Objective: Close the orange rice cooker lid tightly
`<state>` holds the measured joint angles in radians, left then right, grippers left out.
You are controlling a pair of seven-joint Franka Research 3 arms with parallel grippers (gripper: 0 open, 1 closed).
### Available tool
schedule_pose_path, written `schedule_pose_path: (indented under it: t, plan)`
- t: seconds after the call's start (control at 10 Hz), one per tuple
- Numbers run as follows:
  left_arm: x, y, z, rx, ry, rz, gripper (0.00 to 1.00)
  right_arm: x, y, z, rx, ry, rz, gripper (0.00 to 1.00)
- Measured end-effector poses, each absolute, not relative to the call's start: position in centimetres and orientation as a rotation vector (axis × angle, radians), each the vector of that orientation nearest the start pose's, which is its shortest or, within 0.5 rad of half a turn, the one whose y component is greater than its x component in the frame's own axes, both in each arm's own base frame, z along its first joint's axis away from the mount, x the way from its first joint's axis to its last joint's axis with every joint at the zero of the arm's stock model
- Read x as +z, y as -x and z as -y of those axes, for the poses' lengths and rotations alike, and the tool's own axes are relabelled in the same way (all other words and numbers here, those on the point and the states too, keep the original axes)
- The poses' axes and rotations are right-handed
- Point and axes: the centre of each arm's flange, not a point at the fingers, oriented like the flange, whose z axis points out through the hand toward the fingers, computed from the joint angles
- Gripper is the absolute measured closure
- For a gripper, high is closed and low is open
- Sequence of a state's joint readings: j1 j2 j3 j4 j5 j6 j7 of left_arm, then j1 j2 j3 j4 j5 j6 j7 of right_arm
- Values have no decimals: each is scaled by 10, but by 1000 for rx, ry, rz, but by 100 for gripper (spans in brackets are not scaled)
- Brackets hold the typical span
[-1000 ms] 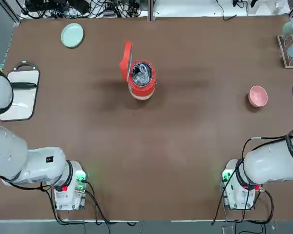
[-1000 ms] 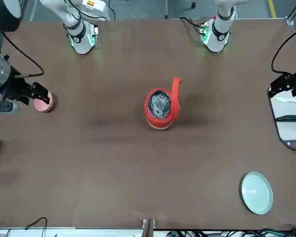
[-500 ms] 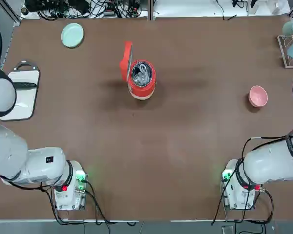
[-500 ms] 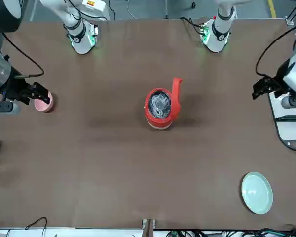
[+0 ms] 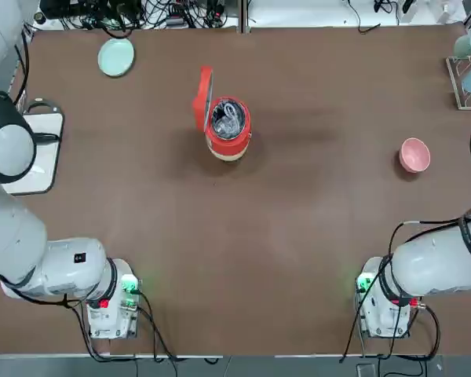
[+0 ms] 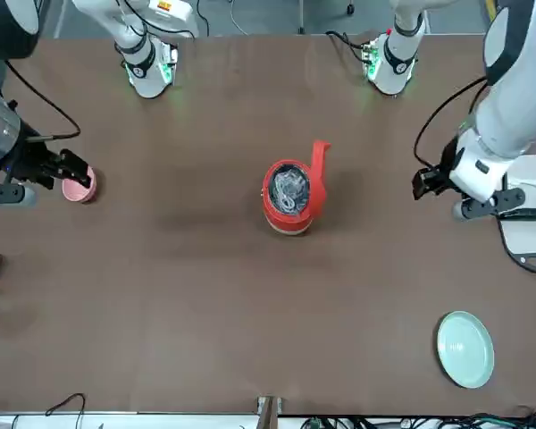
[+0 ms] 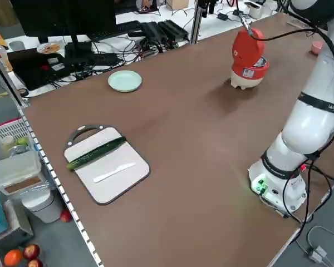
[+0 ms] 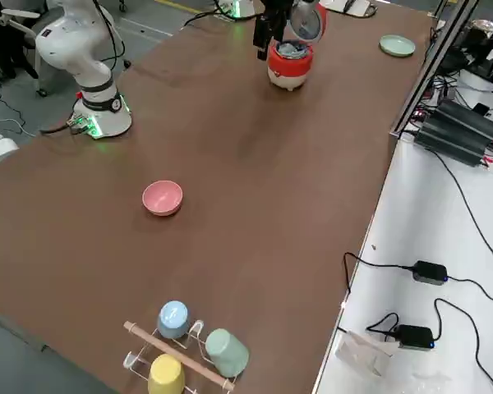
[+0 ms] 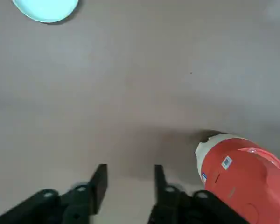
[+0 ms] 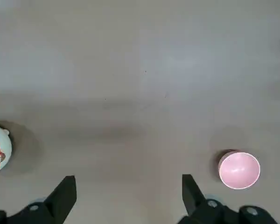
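So the orange rice cooker sits around the middle of the brown counter, a bit toward the far side from the arms. The lid is flipped up on its hinge, standing nearly vertical on the robot's left side of the pot, and you can see the shiny metal bowl inside.

The left claw hovers over the counter off to that same side, not far from the cooker, fingers partly drawn in with a gap between them and nothing held. The right claw hangs high above the counter between the cooker and the pink bowl, spread wide and empty.
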<state>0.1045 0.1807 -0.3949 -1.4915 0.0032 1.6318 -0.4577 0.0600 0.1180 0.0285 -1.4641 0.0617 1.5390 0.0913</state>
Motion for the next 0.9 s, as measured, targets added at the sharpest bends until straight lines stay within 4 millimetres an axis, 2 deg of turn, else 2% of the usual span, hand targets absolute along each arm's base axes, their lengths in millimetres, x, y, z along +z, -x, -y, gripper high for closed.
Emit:
schedule_pose_path:
  t: [0.2,0.4,0.6,0.9]
  plan:
    - [555,-579,185,129,3170,273,87,598,-585,-61,115,3031,144,0]
    - [539,-565,222,167,3152,278,98,591,-587,-62,121,3000,346,0]
    - [523,-556,262,145,3153,367,99,583,-590,-64,117,2941,628,0]
    - [494,-534,325,189,3112,461,99,561,-595,-74,6,2664,1094,0]
